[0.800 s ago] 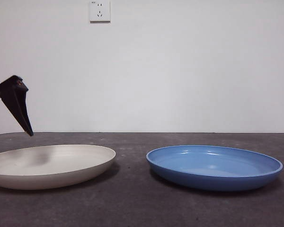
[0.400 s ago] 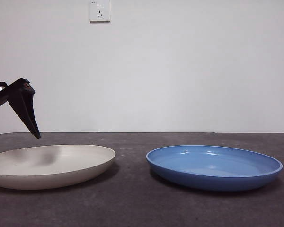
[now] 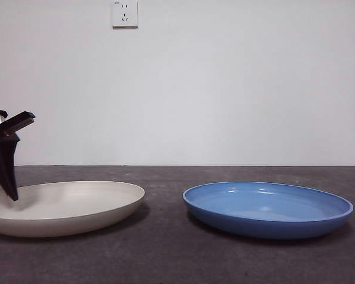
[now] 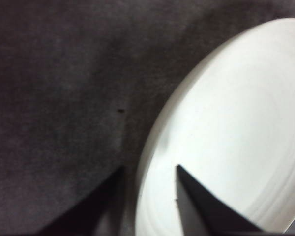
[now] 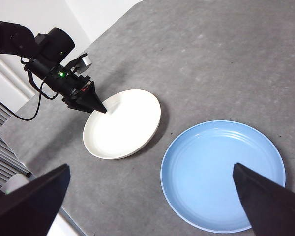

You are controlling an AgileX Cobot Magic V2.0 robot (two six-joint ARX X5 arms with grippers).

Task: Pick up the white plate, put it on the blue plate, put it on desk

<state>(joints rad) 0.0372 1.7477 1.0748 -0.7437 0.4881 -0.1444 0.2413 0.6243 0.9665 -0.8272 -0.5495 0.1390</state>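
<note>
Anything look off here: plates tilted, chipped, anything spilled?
Nothing stands out. The white plate and the blue plate both sit flat on the desk, apart, empty and unchipped. The left gripper is closing, straddling the white plate's rim. The right gripper is open, high above both.

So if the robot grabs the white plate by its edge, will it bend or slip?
The white plate looks rigid, so it probably won't bend. Its low sloping rim offers little to pinch, so the left gripper, straddling that rim with jaws closing, might slip. Held by one edge, the wide plate would likely droop.
</note>
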